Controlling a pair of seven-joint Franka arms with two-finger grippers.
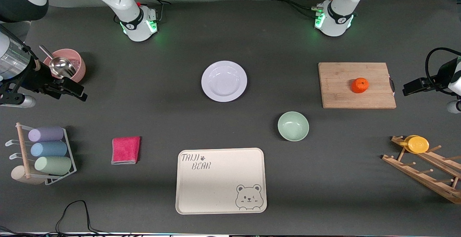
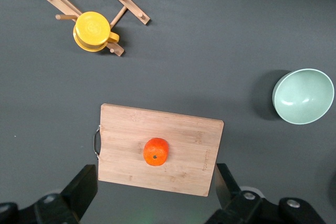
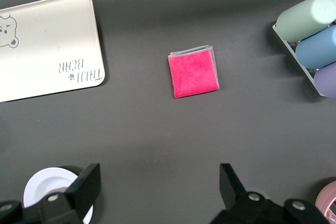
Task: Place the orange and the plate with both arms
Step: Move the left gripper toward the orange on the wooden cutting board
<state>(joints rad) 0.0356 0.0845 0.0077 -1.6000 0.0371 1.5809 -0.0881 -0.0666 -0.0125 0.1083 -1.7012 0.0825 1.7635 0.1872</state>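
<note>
The orange (image 1: 359,85) sits on a wooden cutting board (image 1: 336,85) toward the left arm's end of the table. It also shows in the left wrist view (image 2: 156,151). The white plate (image 1: 224,81) lies in the middle of the table, and its rim shows in the right wrist view (image 3: 37,181). My left gripper (image 1: 408,87) is open and empty, up in the air just off the board's outer end (image 2: 156,192). My right gripper (image 1: 77,92) is open and empty, up over the table by the pink bowl (image 3: 157,187).
A pale green bowl (image 1: 293,125) and a cream bear tray (image 1: 220,180) lie nearer the camera than the plate. A pink cloth (image 1: 125,150), a rack of pastel cups (image 1: 47,154), a pink bowl with a metal scoop (image 1: 66,66) and a wooden peg rack with a yellow cup (image 1: 417,144) stand at the table's ends.
</note>
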